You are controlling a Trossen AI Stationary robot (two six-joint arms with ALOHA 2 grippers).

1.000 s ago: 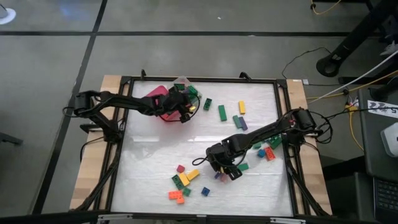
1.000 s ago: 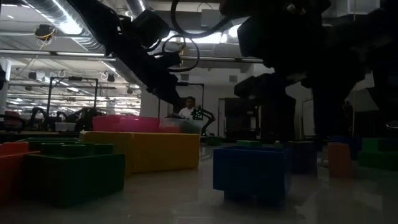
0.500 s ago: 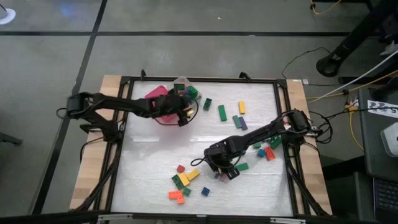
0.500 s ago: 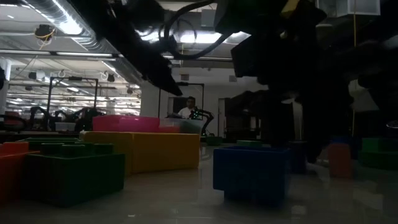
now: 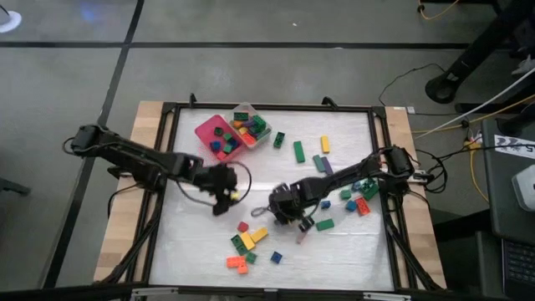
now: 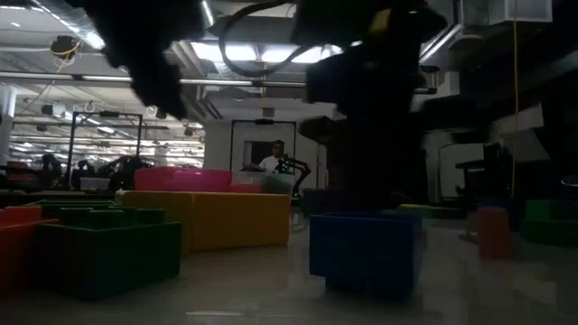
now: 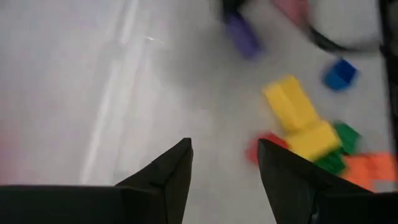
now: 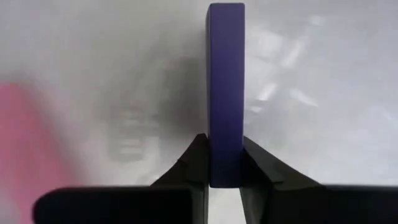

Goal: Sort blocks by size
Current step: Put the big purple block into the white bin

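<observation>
The right gripper (image 5: 282,203) hangs over the middle of the white table top (image 5: 351,251), its two dark fingers (image 8: 194,163) clamped on a long purple plastic brick (image 8: 225,93) that stands on edge between them, pointing away from the wrist. The left gripper (image 5: 224,194) sits just beside it toward the left arm's side, its fingers (image 7: 168,177) spread apart with nothing between them, over bare table. Below both grippers in the overhead view lies a loose cluster of studded bricks: a small red one (image 5: 242,227), a yellow bar (image 5: 259,235), green pieces (image 5: 237,243), a flat orange pair (image 5: 236,262) and a small blue cube (image 5: 276,257). More bricks fill the pink square tray (image 5: 205,128) and the clear plastic tray (image 5: 242,110) touching it at the table's far edge, with green, yellow and blue bars scattered near the right arm.
</observation>
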